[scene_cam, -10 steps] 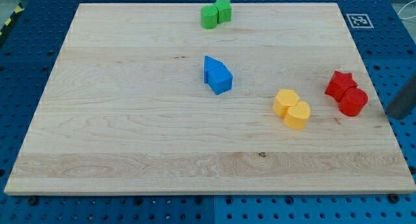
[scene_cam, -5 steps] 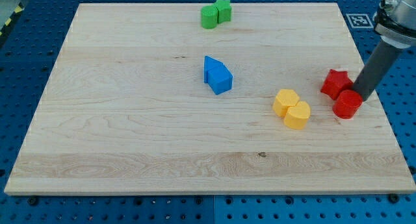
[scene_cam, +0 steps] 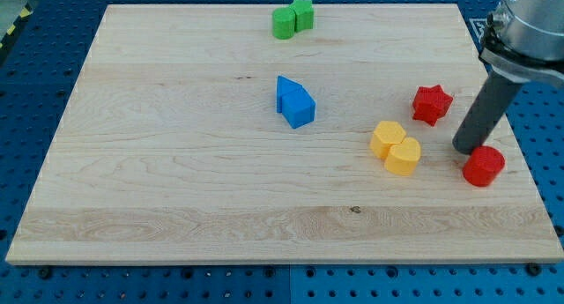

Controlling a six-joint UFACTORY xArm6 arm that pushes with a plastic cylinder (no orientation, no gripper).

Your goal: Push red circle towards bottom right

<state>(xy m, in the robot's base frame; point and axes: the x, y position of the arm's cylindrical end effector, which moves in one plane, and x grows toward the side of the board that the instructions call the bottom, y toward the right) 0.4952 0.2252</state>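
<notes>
The red circle (scene_cam: pixel 484 166) lies near the board's right edge, low in the view. My tip (scene_cam: pixel 464 149) is just up and left of it, touching or almost touching it. The red star (scene_cam: pixel 432 104) sits apart, further up and to the left of the tip. The rod rises toward the view's top right.
Two yellow blocks (scene_cam: pixel 396 147) sit together left of the red circle. Blue blocks (scene_cam: pixel 293 101) lie near the board's middle. Two green blocks (scene_cam: pixel 292 18) sit at the top edge. A marker tag (scene_cam: pixel 483 27) lies past the wooden board's (scene_cam: pixel 176 189) top right corner.
My tip came in from the right edge, went between the two red blocks and split them. The red circle slid down and right; the red star slid left and up.
</notes>
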